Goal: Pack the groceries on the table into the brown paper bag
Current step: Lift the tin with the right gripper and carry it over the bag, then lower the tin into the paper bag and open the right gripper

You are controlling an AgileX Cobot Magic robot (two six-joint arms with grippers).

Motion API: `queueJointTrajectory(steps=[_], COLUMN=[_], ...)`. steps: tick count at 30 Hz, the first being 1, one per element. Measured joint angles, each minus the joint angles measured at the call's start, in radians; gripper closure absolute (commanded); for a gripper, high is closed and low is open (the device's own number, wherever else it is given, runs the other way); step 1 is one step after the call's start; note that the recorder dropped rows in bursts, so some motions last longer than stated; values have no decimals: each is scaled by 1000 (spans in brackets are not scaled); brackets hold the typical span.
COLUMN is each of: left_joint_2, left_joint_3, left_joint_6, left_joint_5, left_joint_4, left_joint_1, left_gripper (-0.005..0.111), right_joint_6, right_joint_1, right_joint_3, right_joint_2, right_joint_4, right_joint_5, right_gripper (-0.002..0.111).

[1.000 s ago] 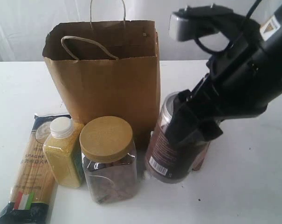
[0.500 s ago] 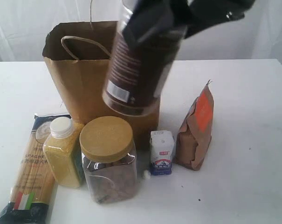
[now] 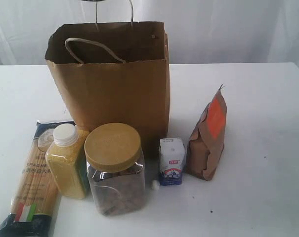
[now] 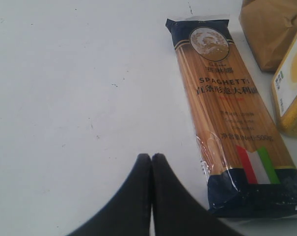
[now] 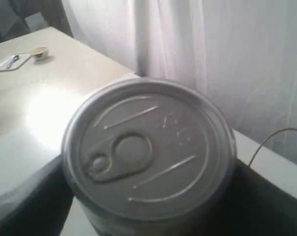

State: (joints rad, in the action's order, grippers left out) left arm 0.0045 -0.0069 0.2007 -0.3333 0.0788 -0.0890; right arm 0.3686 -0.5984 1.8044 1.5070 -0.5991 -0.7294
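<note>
**One wide view, two close ones**

The exterior camera looks from the front, slightly above, across the white tabletop (image 3: 258, 98) toward a white curtain (image 3: 213, 29). The left wrist camera looks low along that tabletop and shares the long clear spaghetti packet with dark blue ends (image 4: 227, 123). The right wrist camera sits almost against a round grey pull-tab-lidded can (image 5: 148, 147), with curtain behind.

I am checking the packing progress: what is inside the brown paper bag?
In the brown paper bag, only its inner wall and a handle loop show; the front wall hides the bottom.

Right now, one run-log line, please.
right end effector: holding dark can, aloft | left end effector: shut, beside spaghetti | bag: upright, open
</note>
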Motion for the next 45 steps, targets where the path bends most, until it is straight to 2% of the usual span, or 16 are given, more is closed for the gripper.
queueJointTrajectory(steps=[5, 16, 28, 31, 37, 45], left_joint_2=[0, 0, 0, 0, 0, 0], left_joint_3=[0, 0, 0, 0, 0, 0], left_joint_6=[0, 0, 0, 0, 0, 0], left_joint_5=[0, 0, 0, 0, 0, 0], left_joint_4=[2, 2, 2, 2, 2, 4], left_joint_1=[0, 0, 0, 0, 0, 0], left_gripper=[107, 107, 107, 107, 107, 107], right_joint_6=[23, 34, -8, -8, -10, -12], right_joint_1=[0, 0, 0, 0, 0, 0], right_joint_3=[0, 0, 0, 0, 0, 0], right_joint_2=[82, 242, 326, 346, 370, 390], right_joint_4=[0, 108, 110, 100, 65, 61], right_joint_5=[89, 91, 103, 106, 106, 106], right_gripper=[78, 78, 78, 73, 51, 49])
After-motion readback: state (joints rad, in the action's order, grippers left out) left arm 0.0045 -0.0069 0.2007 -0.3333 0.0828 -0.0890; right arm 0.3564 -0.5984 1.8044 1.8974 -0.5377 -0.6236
